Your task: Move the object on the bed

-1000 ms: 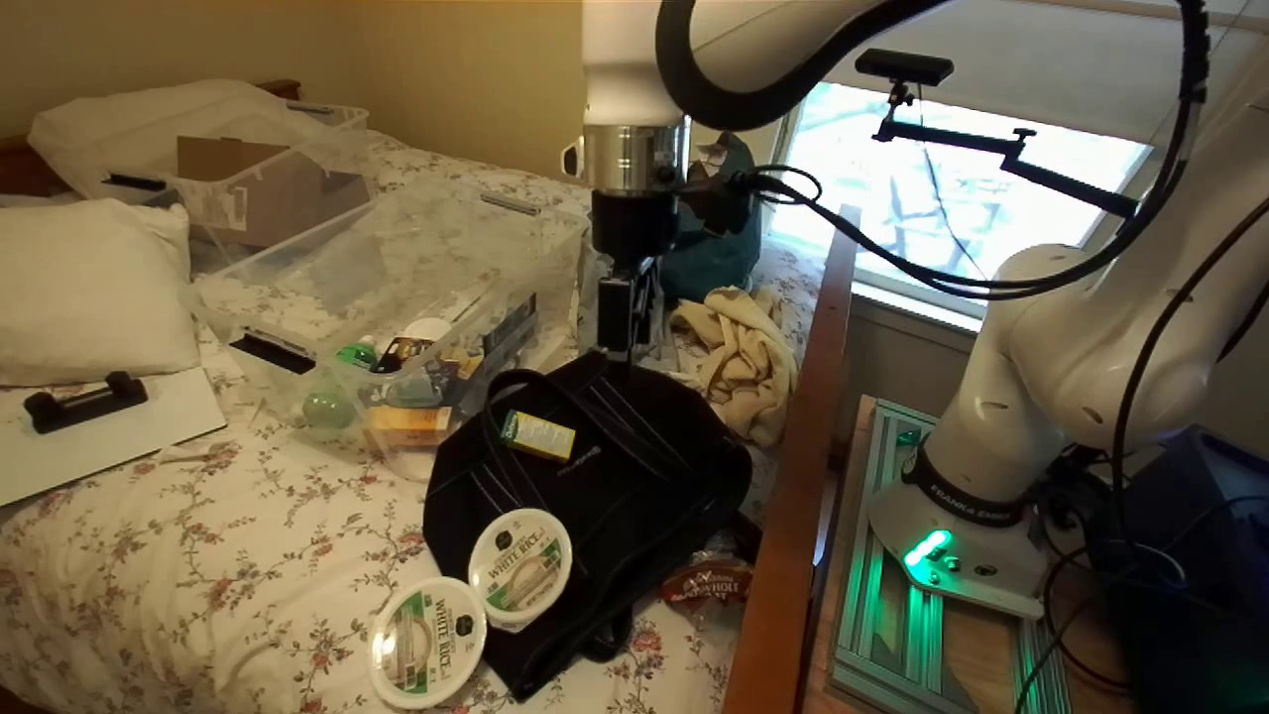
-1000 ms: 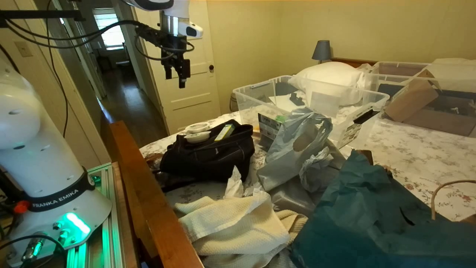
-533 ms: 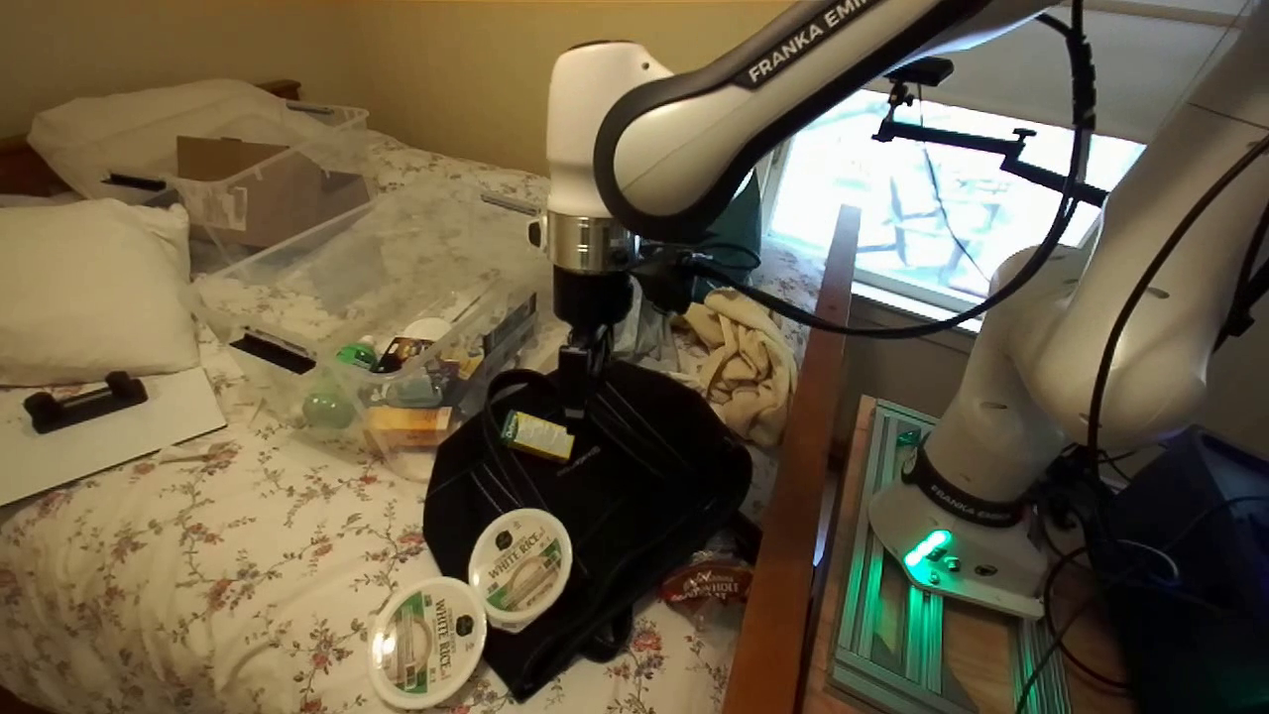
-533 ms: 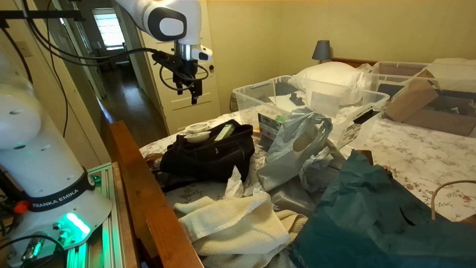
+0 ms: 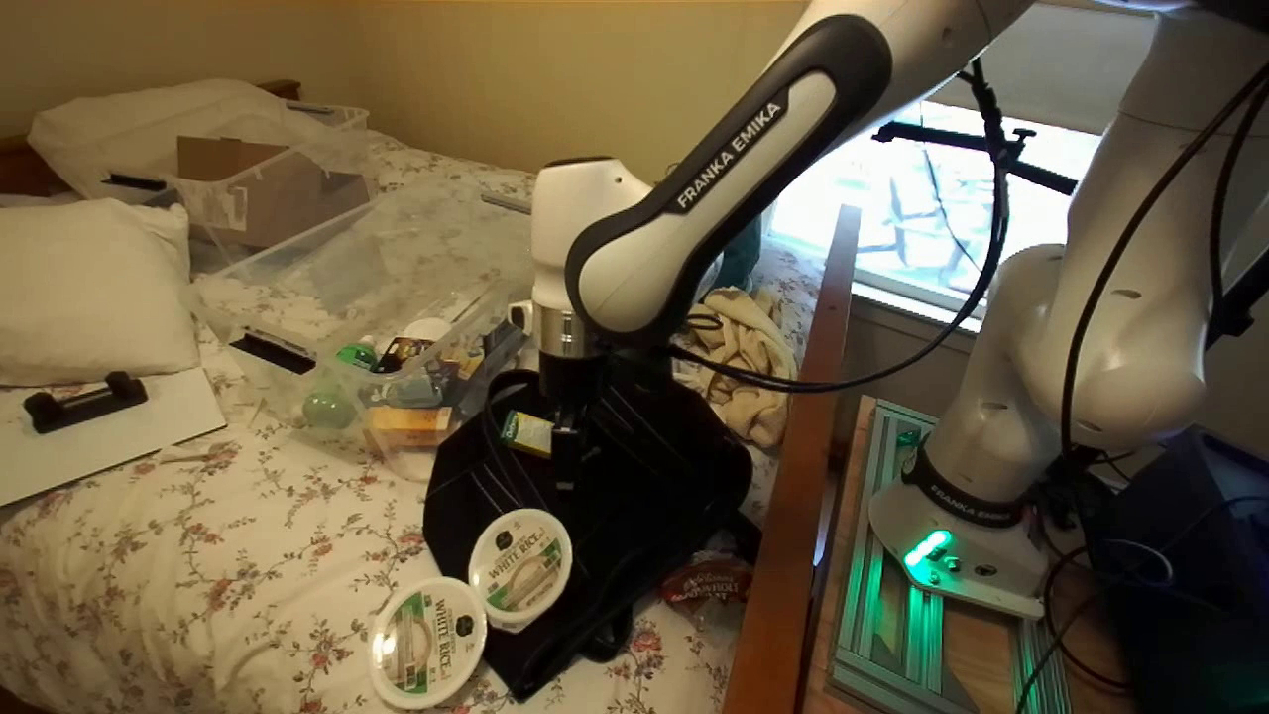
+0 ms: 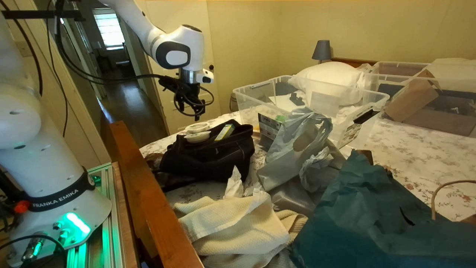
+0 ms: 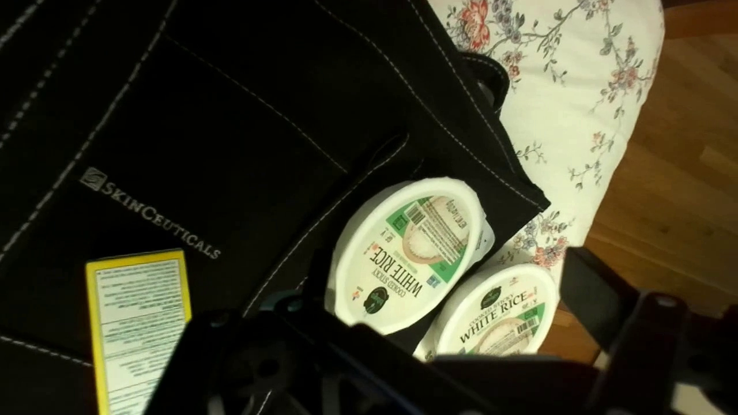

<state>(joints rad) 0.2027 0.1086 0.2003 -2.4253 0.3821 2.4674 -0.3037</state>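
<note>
Your gripper (image 7: 452, 274), fingers spread, above the black bag (image 5: 634, 506). Upon that bag: one white rice bowl (image 5: 519, 567), label showing. At the bag's edge, on the floral bed (image 5: 228, 575): a second rice bowl (image 5: 428, 645).

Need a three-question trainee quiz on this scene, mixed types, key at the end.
1. Count: how many WHITE RICE tubs show in the wrist view?
2. True or false: the gripper is closed around a tub.
3. Fill in: the lettering on the black bag reads ____.

Key
1. Two.
2. False; the gripper is open.
3. SKINCEUTICALS.
</note>
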